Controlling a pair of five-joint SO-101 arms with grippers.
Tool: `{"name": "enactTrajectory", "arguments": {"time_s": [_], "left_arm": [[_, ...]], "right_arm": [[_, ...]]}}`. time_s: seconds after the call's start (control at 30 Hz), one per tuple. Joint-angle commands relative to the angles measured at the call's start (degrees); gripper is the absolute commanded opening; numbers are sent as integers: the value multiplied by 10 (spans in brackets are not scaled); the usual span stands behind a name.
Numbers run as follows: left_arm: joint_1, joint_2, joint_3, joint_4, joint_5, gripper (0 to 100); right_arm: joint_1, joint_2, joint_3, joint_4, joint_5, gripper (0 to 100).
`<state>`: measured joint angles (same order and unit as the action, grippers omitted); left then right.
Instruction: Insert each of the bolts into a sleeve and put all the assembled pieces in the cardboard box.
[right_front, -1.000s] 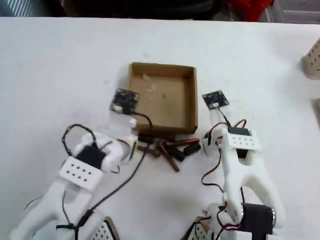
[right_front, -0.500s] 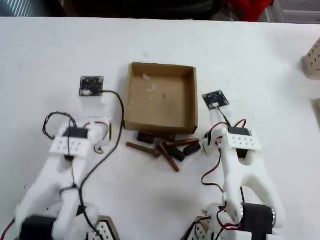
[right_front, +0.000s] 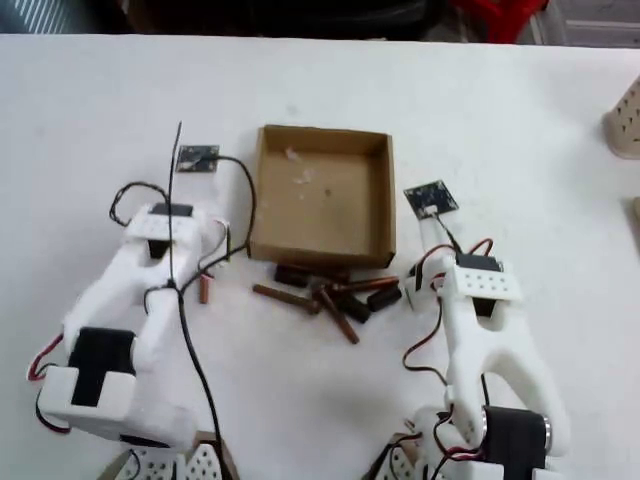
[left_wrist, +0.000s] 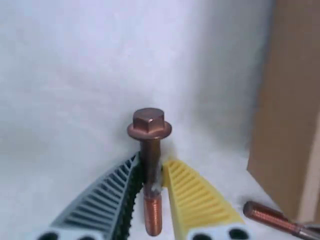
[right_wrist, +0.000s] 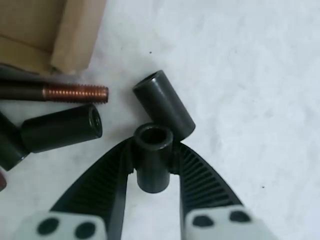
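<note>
**High view.** 1 cardboard box (right_front: 322, 133), open, with no assembled piece that we can make out inside. 1 heap of bolts and sleeves (right_front: 330, 292) lies at 6 o'clock of the box, against its near wall. The left arm (right_front: 150, 270) sits at 8 o'clock of the box and the right arm (right_front: 482, 285) at 4 o'clock, its tip at the heap's 3 o'clock end.

**Left wrist view.** The left gripper (left_wrist: 151, 167) has its fingers clamped on the shank of 1 held bolt (left_wrist: 151, 125), hex head outward and thread trailing between the fingers. It is well apart from the heap; we judge this gives room for mating. 1 loose bolt (left_wrist: 270, 215) lies beside the box wall.

**Right wrist view.** The right gripper (right_wrist: 153, 154) has its fingers closed around 1 held sleeve (right_wrist: 152, 172), bore facing the camera. We judge this presents the hole to the bolt. 2 spare sleeves (right_wrist: 163, 102) lie just beside it.
</note>
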<state>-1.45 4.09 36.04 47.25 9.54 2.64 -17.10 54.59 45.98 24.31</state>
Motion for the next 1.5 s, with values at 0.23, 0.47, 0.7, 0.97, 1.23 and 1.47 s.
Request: {"name": "enactTrajectory", "arguments": {"time_s": [0.23,0.47,0.7,0.97,1.23,1.47], "left_arm": [[-7,1,-35,3,-2,146],[-7,16,-59,2,-2,146],[-3,81,-135,70,18,20],[-4,86,-140,81,18,21],[-39,86,-140,49,17,20],[-44,87,-140,47,18,20]], "right_arm": [[7,-17,-3,-8,-4,19],[7,-17,-3,-7,-4,19],[7,-17,-3,-7,-4,19],[3,-17,-3,-7,-8,19],[-53,-97,8,-5,-39,19],[-67,-156,13,-50,-191,19]]}}
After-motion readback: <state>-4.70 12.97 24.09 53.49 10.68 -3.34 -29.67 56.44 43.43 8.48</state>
